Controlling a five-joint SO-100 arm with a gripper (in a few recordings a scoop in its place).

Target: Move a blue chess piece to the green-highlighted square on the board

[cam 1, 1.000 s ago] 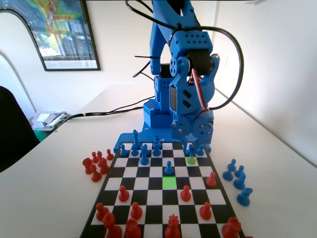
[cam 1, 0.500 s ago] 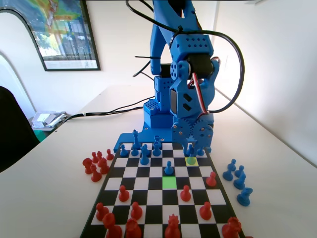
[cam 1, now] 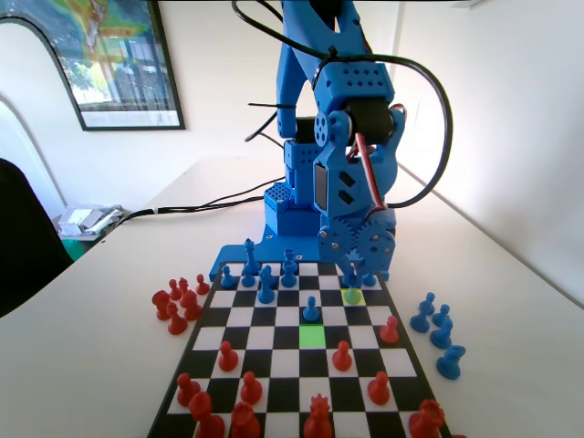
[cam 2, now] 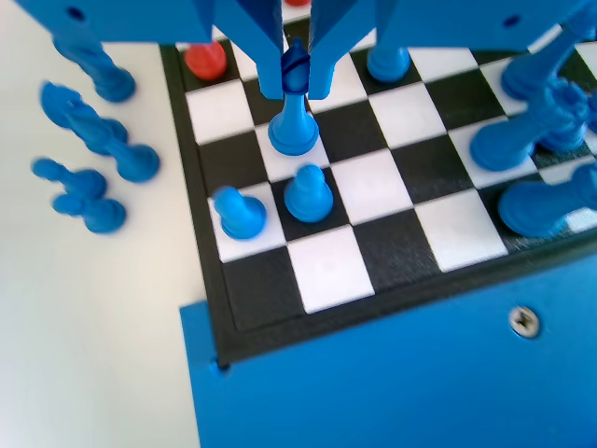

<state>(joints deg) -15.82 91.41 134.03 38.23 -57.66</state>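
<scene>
Where fingers (cam 2: 295, 79) pinch: round-headed blue chess piece (cam 2: 293, 121).

- The board (cam 1: 274, 365) is chequered black and white.
- One square (cam 1: 312, 336) near the board's middle is bright green.
- Pawns (cam 1: 342, 356) on the board's near half are red.
- The pawn (cam 2: 295, 119) is blue.

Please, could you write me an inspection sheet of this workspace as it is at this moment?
Surface: white table; the board lies flat on it.
Job's things: the blue chess piece stands on the board; the green-highlighted square is free.
Clutter: in the fixed view, red pieces left of the board and blue pieces right of it.
Grippers: claw low, jaws closed around the head of the blue chess piece.
Cables: black cable loops above the claw.
Surroundings: framed picture on the wall.
</scene>
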